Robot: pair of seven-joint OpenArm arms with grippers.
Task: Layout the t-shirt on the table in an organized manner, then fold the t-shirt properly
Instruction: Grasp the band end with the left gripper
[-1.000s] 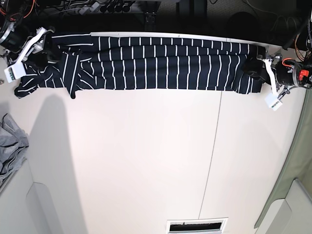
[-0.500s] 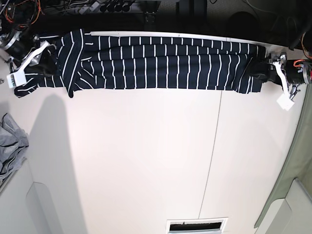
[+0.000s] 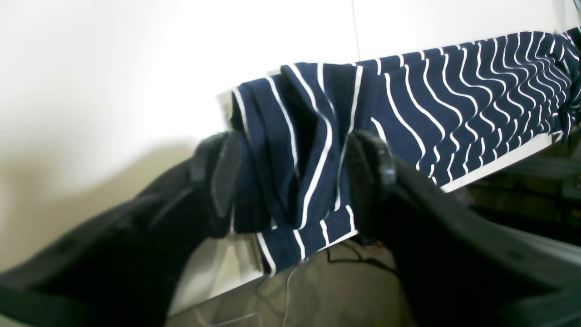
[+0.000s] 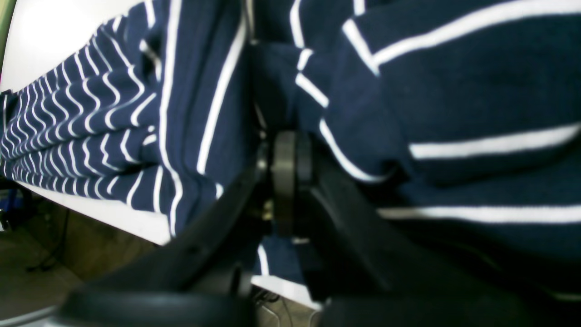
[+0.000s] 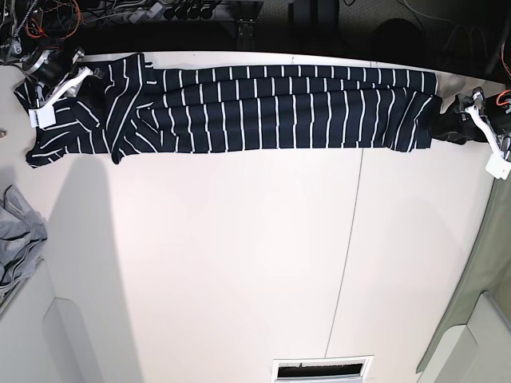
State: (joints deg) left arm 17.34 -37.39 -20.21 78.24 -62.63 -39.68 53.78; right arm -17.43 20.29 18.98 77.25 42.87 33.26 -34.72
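The t-shirt [image 5: 263, 109] is lying stretched in a long band across the upper part of the base view, running along the far edge of the table [image 5: 239, 263]. Its upper hem is sitting just beside that edge. Below the band, the white tabletop is lying bare down to the lower frame, crossed only by a thin dark seam [image 5: 345, 263] right of centre. A grey cloth [image 5: 17, 239] is hanging at the left edge of the frame, well apart from the shirt.

The left gripper [image 5: 459, 120] is sitting at the upper right of the base view, at the shirt's end. The left wrist view is showing what the base view cannot: the jaws are standing wide apart, with a bunched end of the t-shirt [image 3: 308, 150] lying between the two black fingers [image 3: 222, 172] and the cloth overhanging the table edge [image 3: 494, 163]. The fingers are not pinching it.

The right gripper [image 5: 68, 88] is sitting at the upper left of the base view, over the crumpled sleeve end. In the right wrist view the right gripper [image 4: 290, 181] is showing jaws pressed together, with folds of the t-shirt [image 4: 431, 113] crowding around them; whether fabric is being pinched cannot be told. The table edge [image 4: 113, 218] is showing below the stripes at lower left.
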